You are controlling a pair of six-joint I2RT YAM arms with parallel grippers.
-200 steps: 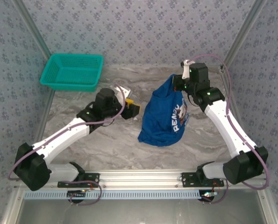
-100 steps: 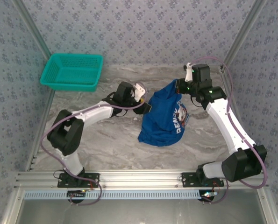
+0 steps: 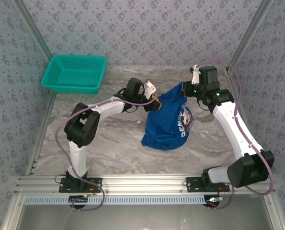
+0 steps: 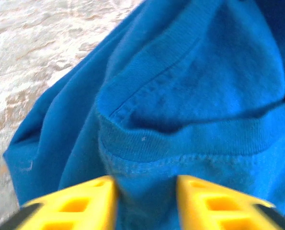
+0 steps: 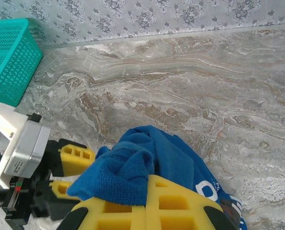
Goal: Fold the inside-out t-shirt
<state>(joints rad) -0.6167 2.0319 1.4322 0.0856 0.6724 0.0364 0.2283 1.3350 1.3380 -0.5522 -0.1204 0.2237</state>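
Top view: the shirt (image 3: 170, 122) lay bunched right of centre on the marble table (image 3: 118, 143), its lower end heaped on the surface, pale print facing up, its upper end lifted toward the top right. The right gripper (image 3: 184, 88) had that upper corner. On the right wrist view its jaws were clamped together with a wad of blue fabric (image 5: 128, 172) pinched at the tips, raised off the table. The left gripper (image 3: 156, 101) reached in from the left to the shirt's upper-left edge. Up close, its yellow fingers (image 4: 85, 201) stood apart at the bottom of the frame with a fold of shirt (image 4: 190, 96) and a ribbed hem between them. Pinching or merely straddling, I couldn't tell. The teal basket (image 3: 75, 72) sat upper left, well apart.
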